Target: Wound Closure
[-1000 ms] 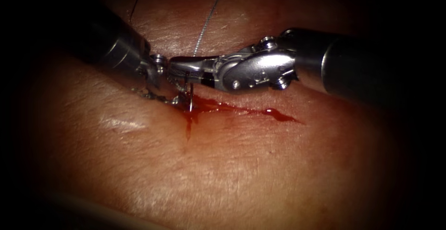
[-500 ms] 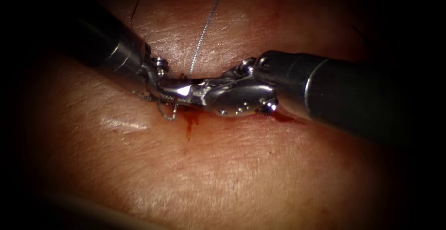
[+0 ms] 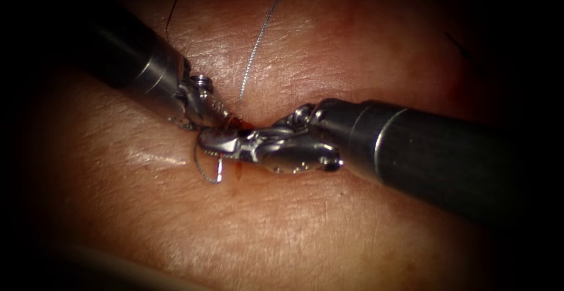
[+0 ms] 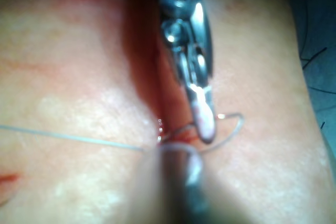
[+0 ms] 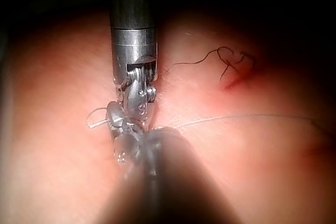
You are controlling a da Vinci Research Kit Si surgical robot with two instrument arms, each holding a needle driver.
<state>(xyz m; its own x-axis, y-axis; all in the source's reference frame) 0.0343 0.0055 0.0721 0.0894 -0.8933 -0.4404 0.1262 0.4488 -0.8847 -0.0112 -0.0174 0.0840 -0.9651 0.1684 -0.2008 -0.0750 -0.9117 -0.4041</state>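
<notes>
My right tool (image 3: 218, 142) has its jaws clamped on the needle (image 3: 200, 171) and has rolled nearer than a second ago. I judge I'm drawing it out at the left end of the cut (image 3: 241, 125). The needle's curve bows toward the near side, ends pointing far. I cannot tell whether its tip is free of the tissue (image 3: 294, 226). My left tool (image 3: 205, 106) sits just beyond, and I cannot tell what it holds. The next move calls for following the curve.

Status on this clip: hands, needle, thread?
Right hand shut on the needle, which curves free over the tissue. Left hand close behind. Thread trails away.
</notes>
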